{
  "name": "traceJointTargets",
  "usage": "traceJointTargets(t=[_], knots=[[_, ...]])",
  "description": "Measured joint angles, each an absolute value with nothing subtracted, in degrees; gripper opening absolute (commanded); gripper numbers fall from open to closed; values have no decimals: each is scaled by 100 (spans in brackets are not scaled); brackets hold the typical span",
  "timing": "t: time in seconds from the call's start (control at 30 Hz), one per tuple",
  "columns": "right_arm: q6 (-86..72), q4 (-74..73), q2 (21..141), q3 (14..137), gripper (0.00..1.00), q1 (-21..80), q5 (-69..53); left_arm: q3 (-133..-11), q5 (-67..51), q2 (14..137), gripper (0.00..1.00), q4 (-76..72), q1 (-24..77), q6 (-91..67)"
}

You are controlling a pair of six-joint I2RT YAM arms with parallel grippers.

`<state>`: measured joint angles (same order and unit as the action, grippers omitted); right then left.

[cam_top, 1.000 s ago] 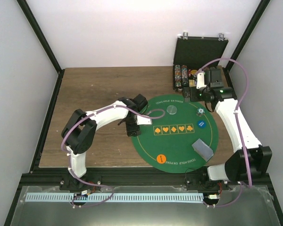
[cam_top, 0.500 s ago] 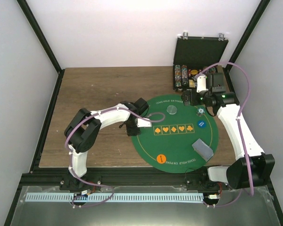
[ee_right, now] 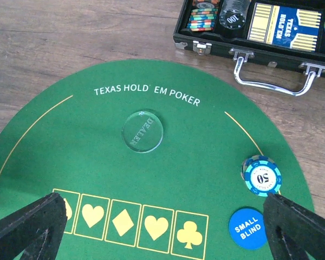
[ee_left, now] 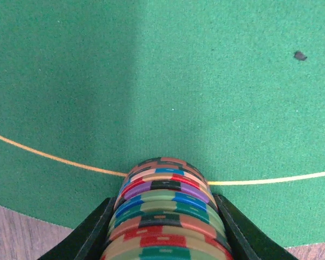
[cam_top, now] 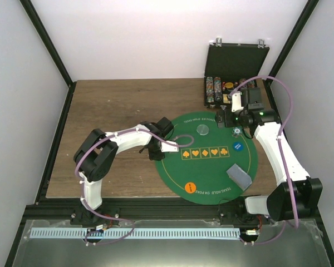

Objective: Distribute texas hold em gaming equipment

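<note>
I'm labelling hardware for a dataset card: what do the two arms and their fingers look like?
The left arm and right arm have white links and bulky black joints. A lilac cable loops along each. The right arm carries a small green light. The fingers are plain black wedges.

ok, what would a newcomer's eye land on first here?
First, the big round green felt mat on the table's right half, with the open black case just beyond its far edge. In the left wrist view, a stack of striped chips sits gripped between the left gripper's fingers at the mat's left rim. The right gripper hangs wide open above the mat's far side, with the clear dealer disc ahead of it.
</note>
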<state>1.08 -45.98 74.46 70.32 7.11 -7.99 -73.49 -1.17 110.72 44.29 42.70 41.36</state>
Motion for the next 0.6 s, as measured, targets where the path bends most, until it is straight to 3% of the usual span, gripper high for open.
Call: traceJointTargets(t=[0.6], knots=[[108, -4615, 7384, 7032, 100, 711, -773, -7520, -294, 11072, 0, 4705, 4281, 3586]])
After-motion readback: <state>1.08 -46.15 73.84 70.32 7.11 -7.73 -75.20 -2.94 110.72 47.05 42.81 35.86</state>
